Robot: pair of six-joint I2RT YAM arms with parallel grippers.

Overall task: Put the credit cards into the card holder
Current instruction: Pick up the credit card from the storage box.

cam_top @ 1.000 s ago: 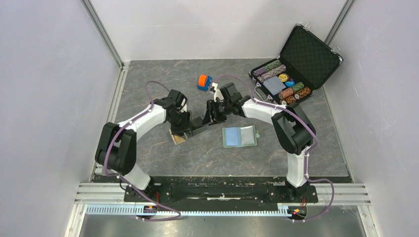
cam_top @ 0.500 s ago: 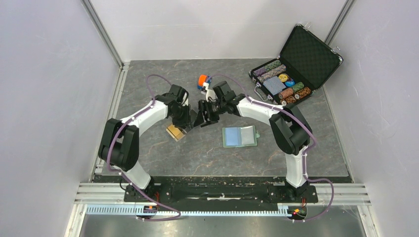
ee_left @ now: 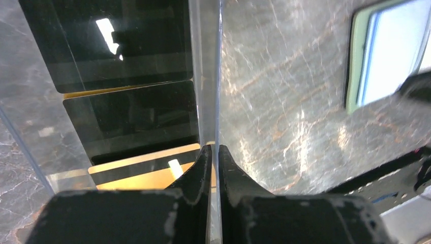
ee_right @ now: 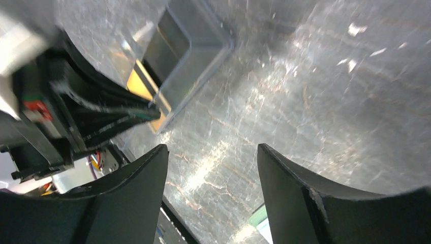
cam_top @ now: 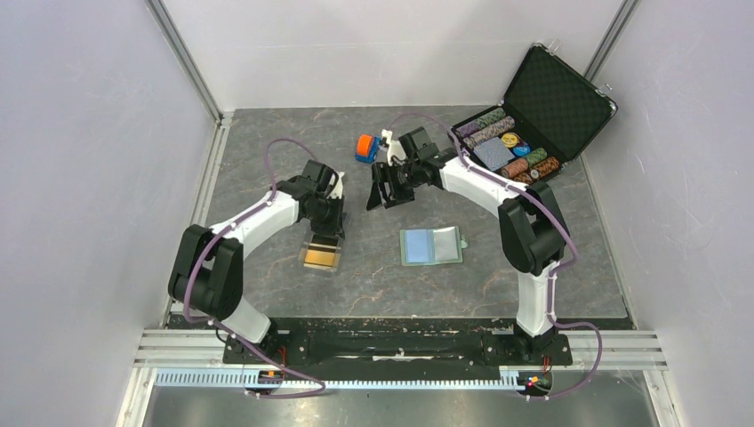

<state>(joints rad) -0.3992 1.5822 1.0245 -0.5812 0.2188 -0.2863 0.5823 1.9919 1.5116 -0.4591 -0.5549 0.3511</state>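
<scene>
Black and orange-gold credit cards [ee_left: 132,122] stacked inside clear tray [ee_left: 203,61], left of centre. Well apart, mid-frame: card holder [cam_top: 431,246], open flat. Clamped on tray's thin wall: left gripper [ee_left: 212,150]; spread and empty: right gripper [ee_right: 212,150]. Could slip or tip, spilling cards. Off the path: toy car [cam_top: 367,148] upper centre, chip case [cam_top: 533,124] upper right.

Lab enclosure, white walls [cam_top: 80,178], aluminium mounting rail [cam_top: 173,342]

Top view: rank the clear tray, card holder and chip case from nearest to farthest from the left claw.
1. clear tray: its wall is pinched in the left claw, left of centre.
2. card holder: lying open to the claw's right, mid-table.
3. chip case: far right corner.
</scene>
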